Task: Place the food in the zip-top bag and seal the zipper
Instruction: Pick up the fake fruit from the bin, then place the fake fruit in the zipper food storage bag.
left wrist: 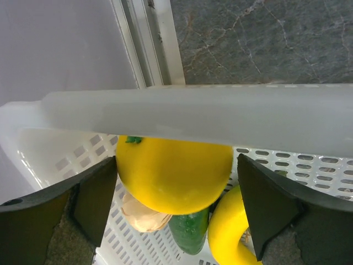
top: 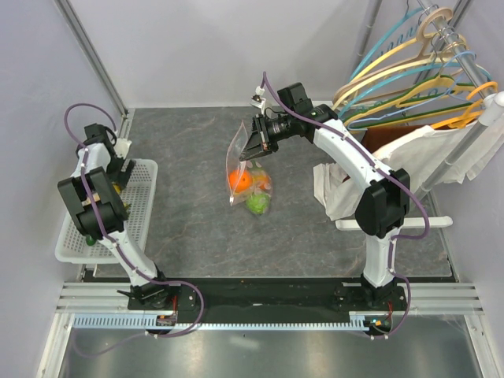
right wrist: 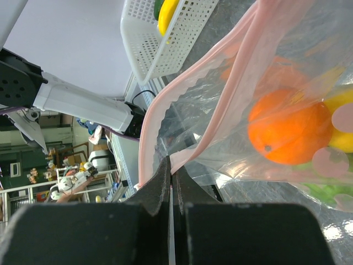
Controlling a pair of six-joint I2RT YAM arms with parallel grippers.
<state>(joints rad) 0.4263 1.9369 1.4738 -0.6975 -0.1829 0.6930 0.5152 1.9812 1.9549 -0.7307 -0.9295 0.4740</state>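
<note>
At left of surface (top: 189, 228), basket (top: 140, 206): not yet emptied – yellow fruit (left wrist: 171, 176), second yellow piece (left wrist: 231, 237), green piece (left wrist: 190, 234) inside.
Zip-top bag (top: 239, 157): mid-surface, held up by top edge, part loaded.
Right gripper (right wrist: 171, 171): jaws pinched together on bag lip.
Left gripper (left wrist: 176, 201): down in basket, jaws apart around yellow fruit, contact unclear.
Bagged food: orange (right wrist: 289, 132), green fruit (top: 257, 205), some yellow.
Zipper (right wrist: 157, 110): pink strip gaping, unsealed.
Progress: about halfway, as a judgement; more transfers, then seal.
</note>
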